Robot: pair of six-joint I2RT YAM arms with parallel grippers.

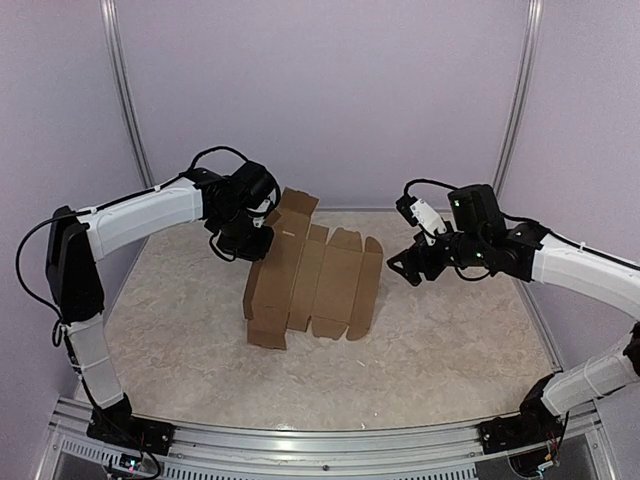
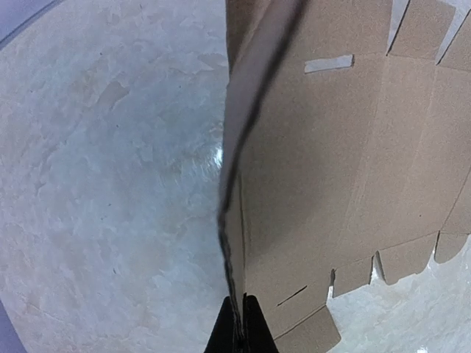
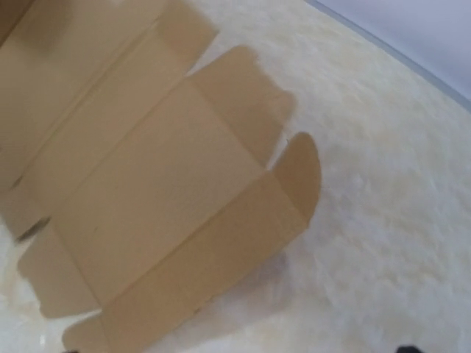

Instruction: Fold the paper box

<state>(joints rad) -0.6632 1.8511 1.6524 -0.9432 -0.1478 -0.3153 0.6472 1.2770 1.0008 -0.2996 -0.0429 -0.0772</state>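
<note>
Cardboard box [image 1: 315,285], pinched by one thin edge in my left gripper [image 2: 239,327], could slip mid-fold; right gripper [image 1: 405,265] is open.

Plain brown paper box [image 1: 318,275], mottled cream table [image 1: 455,345]

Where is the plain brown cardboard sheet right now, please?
Top view: the brown cardboard sheet lies mid-table, left edge pinched in the left arm's jaws.
</note>
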